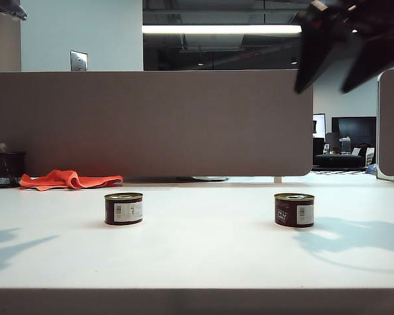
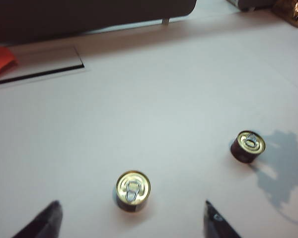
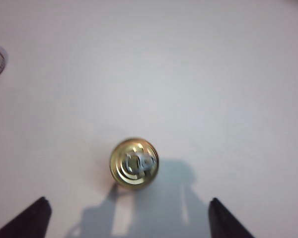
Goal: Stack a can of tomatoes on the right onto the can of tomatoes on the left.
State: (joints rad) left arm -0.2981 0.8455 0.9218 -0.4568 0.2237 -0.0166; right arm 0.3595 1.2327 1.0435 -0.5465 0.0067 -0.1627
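Two small tomato cans stand upright on the white worktop [image 1: 197, 262], well apart and neither stacked on the other: the left can [image 1: 123, 208] sits in front of the grey partition [image 1: 151, 125], and the right can [image 1: 294, 209] stands level with it, nearer the partition's right end. Both have gold pull-tab lids and dark labels. The right pincer [image 1: 338, 69] hangs high above the right can, well clear of it, its two dark fingers spread wide and holding nothing; in the right wrist view its fingertips [image 3: 25, 220] frame the right can [image 3: 134, 163] from above, with the arm's shadow falling across the worktop beside the can. The left pincer [image 2: 131, 220] is likewise spread wide and empty (only its dark tips show in the left wrist view), hovering high up and to the left of the left can [image 2: 132, 191], with the right can [image 2: 248, 146] further off. An orange cloth [image 1: 69, 179] lies at the foot of the partition, behind the left can, and a dark cup [image 1: 6, 169] stands just beside the cloth.
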